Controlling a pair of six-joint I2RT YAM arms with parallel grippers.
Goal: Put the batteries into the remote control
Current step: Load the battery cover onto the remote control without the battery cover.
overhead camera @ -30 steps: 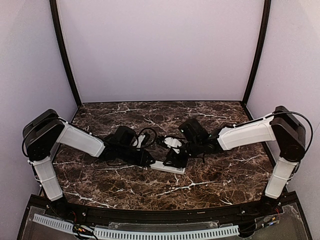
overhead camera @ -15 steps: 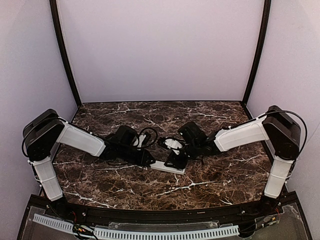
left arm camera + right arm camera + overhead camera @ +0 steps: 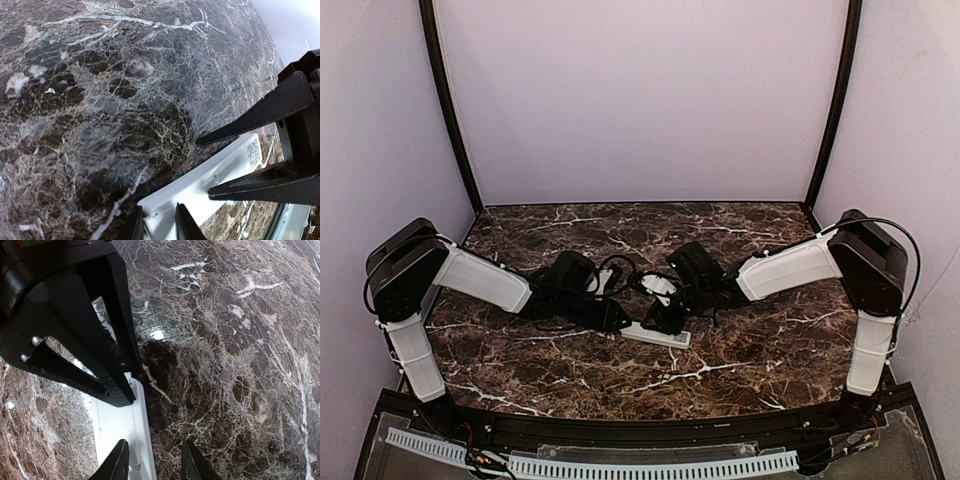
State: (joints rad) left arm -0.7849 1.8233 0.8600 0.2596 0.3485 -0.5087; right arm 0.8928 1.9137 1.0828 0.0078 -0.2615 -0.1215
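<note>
Dark marble table (image 3: 760,360), with the left arm (image 3: 480,280) and the right arm (image 3: 790,268) reaching in to meet at its middle. The remote control (image 3: 658,335) lies flat there, slanting from far left to near right. The left gripper (image 3: 156,207) is clamped on the remote's left end. The right gripper (image 3: 155,442) is spread over the other part, one finger above the white body and the other above bare marble. A small square code label (image 3: 253,148) is on the remote.
</note>
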